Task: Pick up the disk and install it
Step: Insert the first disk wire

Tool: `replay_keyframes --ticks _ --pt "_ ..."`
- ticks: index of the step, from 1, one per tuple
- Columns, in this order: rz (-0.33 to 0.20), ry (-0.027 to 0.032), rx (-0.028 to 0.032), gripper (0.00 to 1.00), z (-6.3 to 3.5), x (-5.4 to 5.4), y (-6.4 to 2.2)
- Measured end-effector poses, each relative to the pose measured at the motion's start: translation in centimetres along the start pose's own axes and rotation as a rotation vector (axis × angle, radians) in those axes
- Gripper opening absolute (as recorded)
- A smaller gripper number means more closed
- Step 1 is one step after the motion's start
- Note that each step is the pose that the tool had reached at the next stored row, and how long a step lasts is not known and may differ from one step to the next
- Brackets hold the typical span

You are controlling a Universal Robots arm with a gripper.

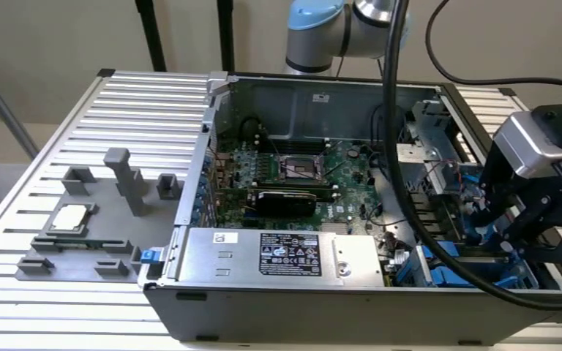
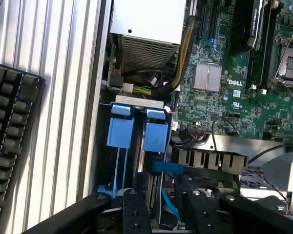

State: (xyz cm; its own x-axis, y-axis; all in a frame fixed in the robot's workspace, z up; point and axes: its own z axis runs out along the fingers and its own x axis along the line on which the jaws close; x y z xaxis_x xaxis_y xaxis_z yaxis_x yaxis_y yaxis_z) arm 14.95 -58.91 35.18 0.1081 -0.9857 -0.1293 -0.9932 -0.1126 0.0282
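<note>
My gripper (image 1: 496, 235) hangs low inside the open computer case (image 1: 213, 117), at the drive bay on the exterior view's right. In the wrist view its two black fingers (image 2: 136, 207) stand close together over the bay. Between them sits the disk (image 2: 167, 167), seen edge-on. Only the bright blue strip of its carrier and a dark body show, and the rest is hidden by the fingers. Bits of blue carrier (image 1: 476, 235) show beside the gripper in the exterior view. My gripper (image 2: 165, 195) looks shut on the disk.
Two blue carrier handles (image 2: 122, 131) stand in the bay beside the fingers. The silver power supply (image 1: 271, 252) and the green motherboard (image 1: 301, 172) are close by. A thick black cable (image 1: 398, 146) hangs across the case. A grey fixture holds a processor chip (image 1: 71, 218). A keyboard (image 2: 10, 136) lies outside the case.
</note>
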Motion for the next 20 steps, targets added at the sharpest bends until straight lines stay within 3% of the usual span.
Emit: replay_keyframes --ticks 7,11,17,20 --pt "-0.009 -0.0231 0.0033 1.00 -0.09 0.4 -0.79" --pt "-0.020 -0.0353 0.0103 1.00 -0.15 0.6 -1.02" --pt "-0.039 -0.0368 0.0193 1.00 -0.22 1.1 -1.04" --pt "-0.052 -0.0352 0.0298 1.00 -0.24 1.3 -1.02"
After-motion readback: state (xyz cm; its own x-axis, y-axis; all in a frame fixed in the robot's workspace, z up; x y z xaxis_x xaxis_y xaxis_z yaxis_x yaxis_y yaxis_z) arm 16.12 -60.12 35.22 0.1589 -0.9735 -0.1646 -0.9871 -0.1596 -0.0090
